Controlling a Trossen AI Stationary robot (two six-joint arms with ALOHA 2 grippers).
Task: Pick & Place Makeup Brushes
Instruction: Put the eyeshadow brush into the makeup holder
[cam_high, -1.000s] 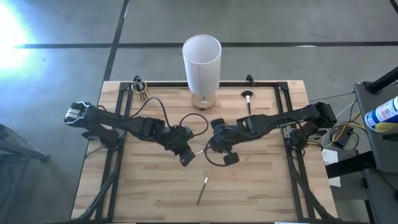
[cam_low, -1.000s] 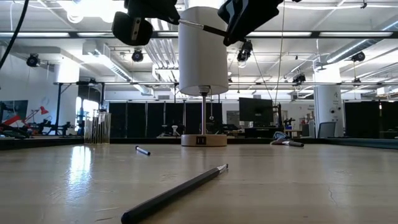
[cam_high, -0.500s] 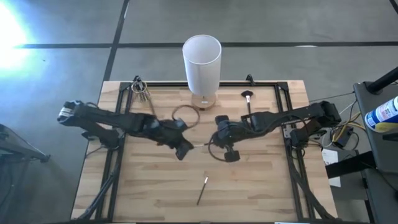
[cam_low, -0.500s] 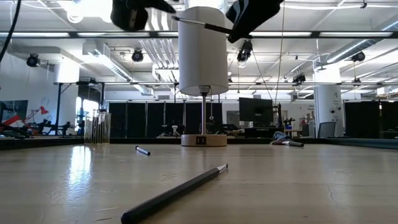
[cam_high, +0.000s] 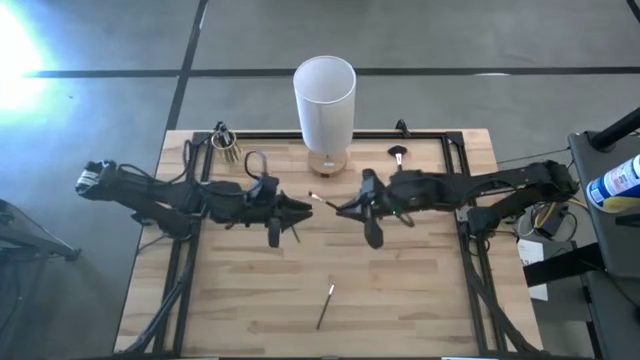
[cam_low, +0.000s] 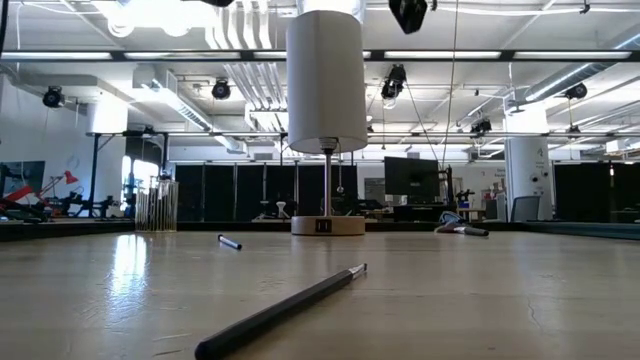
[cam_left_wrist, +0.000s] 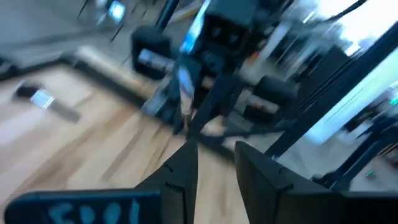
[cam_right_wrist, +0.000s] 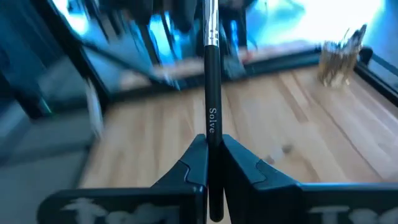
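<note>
My right gripper (cam_high: 342, 208) is shut on one makeup brush (cam_high: 322, 201), a thin dark stick with a silvery ferrule (cam_right_wrist: 209, 25) and a dark tip, held above the table's middle. My left gripper (cam_high: 303, 208) stands open just left of the brush tip, with nothing between its fingers (cam_left_wrist: 182, 171). Another makeup brush (cam_high: 326, 305) lies flat on the wood near the front, and it also shows in the low view (cam_low: 285, 305). A brush with a dark fluffy head (cam_high: 399, 160) lies at the back right. A small cup (cam_high: 228, 143) at the back left holds more brushes. My right gripper pinches the brush's dark handle (cam_right_wrist: 212, 134) between its two fingers. The fingers come level from the table's right and lie along the brush. The brush sticks out ahead of them toward the table's left, ferrule end first, lifted clear of the table.
A tall white cylinder (cam_high: 324, 100) stands on a wooden base (cam_high: 327, 162) at the back middle. A short dark brush (cam_low: 230, 242) lies on the far wood. A black frame (cam_high: 460, 150) runs along the table's edges. Bare wood lies on either side of the front brush.
My left gripper has opened and let go of the brush. My right gripper has shut on the brush and now holds it alone. Both grippers have risen and gone toward the far edge, and the brush has gone with the right one.
</note>
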